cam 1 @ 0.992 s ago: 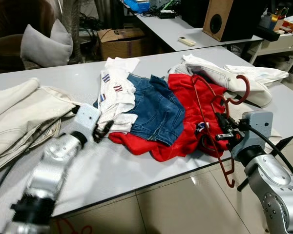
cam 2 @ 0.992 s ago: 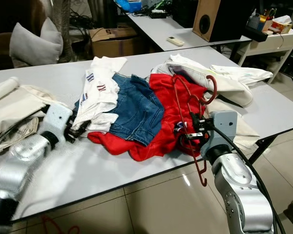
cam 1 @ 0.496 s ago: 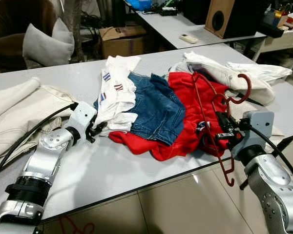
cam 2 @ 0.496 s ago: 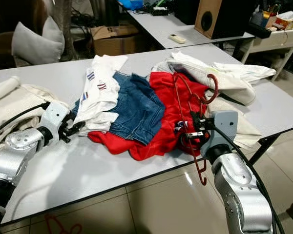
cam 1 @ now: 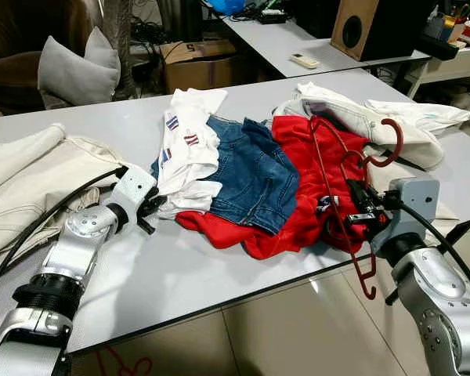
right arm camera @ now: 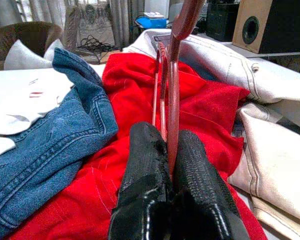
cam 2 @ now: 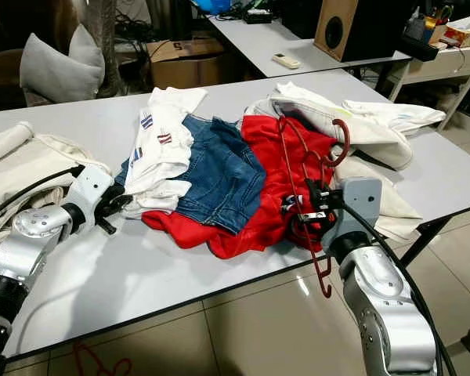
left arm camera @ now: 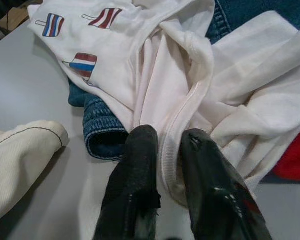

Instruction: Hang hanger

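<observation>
A dark red hanger (cam 1: 327,168) lies across a red garment (cam 1: 298,188) on the grey table (cam 1: 180,266). Its hook (cam 1: 388,145) curls toward the beige jacket, and its lower end (cam 1: 366,282) hangs past the table's front edge. My right gripper (cam 1: 356,210) is shut on the hanger's thin bars (right arm camera: 165,95), just above the red cloth. My left gripper (cam 1: 149,210) is at the near edge of a white shirt (cam 1: 184,153) with small flag prints. Its fingers (left arm camera: 137,160) stand close together with the shirt's hem (left arm camera: 172,150) between them.
Blue jeans (cam 1: 247,176) lie between the white shirt and the red garment. A cream cloth (cam 1: 31,176) covers the table's left part, and a beige jacket (cam 1: 368,121) and a white cloth (cam 1: 423,117) lie at the right. Behind stand a second table, a speaker (cam 1: 368,27) and a cardboard box.
My left arm has sunk a little at the white shirt's edge and its fingers now have the hem between them. My right gripper has kept still on the hanger. The camera has shifted slightly.
</observation>
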Robot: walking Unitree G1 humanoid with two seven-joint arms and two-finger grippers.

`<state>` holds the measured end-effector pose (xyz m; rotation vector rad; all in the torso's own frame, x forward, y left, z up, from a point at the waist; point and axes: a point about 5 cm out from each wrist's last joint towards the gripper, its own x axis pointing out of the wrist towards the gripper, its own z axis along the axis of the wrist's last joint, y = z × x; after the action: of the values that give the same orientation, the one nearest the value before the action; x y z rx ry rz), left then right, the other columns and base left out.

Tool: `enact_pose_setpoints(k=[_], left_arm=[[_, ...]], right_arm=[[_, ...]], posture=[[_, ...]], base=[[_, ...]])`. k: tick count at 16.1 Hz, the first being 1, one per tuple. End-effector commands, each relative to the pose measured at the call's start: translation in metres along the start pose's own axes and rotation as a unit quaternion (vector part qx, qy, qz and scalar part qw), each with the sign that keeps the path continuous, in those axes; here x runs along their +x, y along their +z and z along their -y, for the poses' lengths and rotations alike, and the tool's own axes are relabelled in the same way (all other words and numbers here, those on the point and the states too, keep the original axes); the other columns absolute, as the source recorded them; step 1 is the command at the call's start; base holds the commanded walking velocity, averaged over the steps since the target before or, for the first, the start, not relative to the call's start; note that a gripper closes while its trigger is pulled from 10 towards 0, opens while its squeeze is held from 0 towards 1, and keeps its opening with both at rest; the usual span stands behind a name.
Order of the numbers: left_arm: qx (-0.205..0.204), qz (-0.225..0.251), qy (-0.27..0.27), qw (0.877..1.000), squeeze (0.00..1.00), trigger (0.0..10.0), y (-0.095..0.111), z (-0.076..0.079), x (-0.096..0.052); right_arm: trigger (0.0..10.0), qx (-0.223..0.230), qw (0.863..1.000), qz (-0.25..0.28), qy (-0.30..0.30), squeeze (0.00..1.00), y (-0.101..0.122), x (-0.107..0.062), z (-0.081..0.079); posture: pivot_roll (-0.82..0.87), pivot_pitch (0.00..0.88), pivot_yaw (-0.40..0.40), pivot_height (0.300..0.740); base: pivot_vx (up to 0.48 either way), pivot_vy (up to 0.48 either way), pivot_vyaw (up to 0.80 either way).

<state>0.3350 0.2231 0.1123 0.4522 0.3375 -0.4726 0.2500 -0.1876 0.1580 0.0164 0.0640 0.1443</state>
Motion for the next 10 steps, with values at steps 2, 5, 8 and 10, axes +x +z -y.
enact_pose_setpoints(k=[2, 5, 8, 10], left_arm=[[0.009, 0.007, -0.005, 1.000, 0.00, 0.0, 0.005, -0.003, 0.002], [0.004, 0.010, -0.012, 1.000, 0.00, 0.0, 0.005, -0.002, 0.002], [-0.011, 0.026, -0.020, 0.999, 0.00, 0.0, 0.009, -0.001, 0.003], [-0.035, 0.051, -0.028, 0.998, 0.00, 0.0, 0.016, 0.000, 0.003]], right_arm=[[10.0, 0.001, 1.000, 0.010, -0.001, 0.00, 0.003, 0.003, 0.000], [10.0, 0.001, 1.000, 0.010, 0.000, 0.00, 0.003, 0.004, -0.001], [10.0, 0.002, 1.000, 0.010, -0.001, 0.00, 0.002, 0.004, -0.001], [10.0, 0.003, 1.000, 0.009, -0.003, 0.00, 0.002, 0.004, -0.001]], posture=[[-0.13, 0.000, 0.019, 0.740], [-0.12, 0.000, 0.017, 0.740], [-0.12, 0.000, 0.017, 0.740], [-0.12, 0.000, 0.020, 0.740]], base=[[0.000, 0.000, 0.00], [0.000, 0.000, 0.00], [0.000, 0.000, 0.00], [0.000, 0.000, 0.00]])
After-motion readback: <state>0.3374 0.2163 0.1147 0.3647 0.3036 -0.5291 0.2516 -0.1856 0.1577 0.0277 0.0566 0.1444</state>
